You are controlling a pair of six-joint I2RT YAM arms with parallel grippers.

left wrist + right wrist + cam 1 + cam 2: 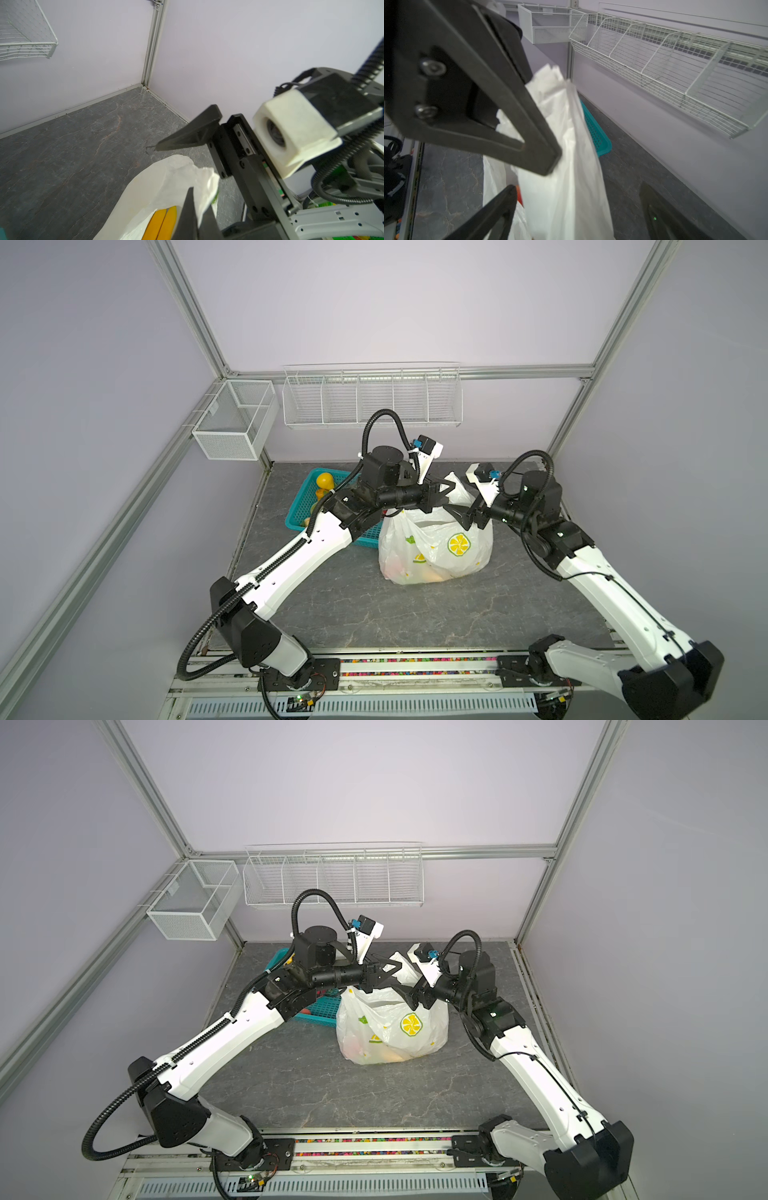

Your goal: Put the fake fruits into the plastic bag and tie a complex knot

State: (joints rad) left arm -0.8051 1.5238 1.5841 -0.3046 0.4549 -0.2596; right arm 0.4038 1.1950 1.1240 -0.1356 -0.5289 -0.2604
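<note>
At the knot-tying stage, we clench our left gripper (198, 199) on the plastic bag (436, 547), our right gripper (532, 176) gaping around a strap (571, 124) it should probably pinch next.

lemon-print plastic bag (436, 547) stands open, yellow bananas (160, 222) inside.

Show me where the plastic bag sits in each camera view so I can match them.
In a top view: bag just right of centre.
In a top view: bag at centre.
Left wrist: bag open, bananas inside.
Right wrist: bag in front of the teal basket.
Shared landmark: white wire rack on the back wall.
</note>
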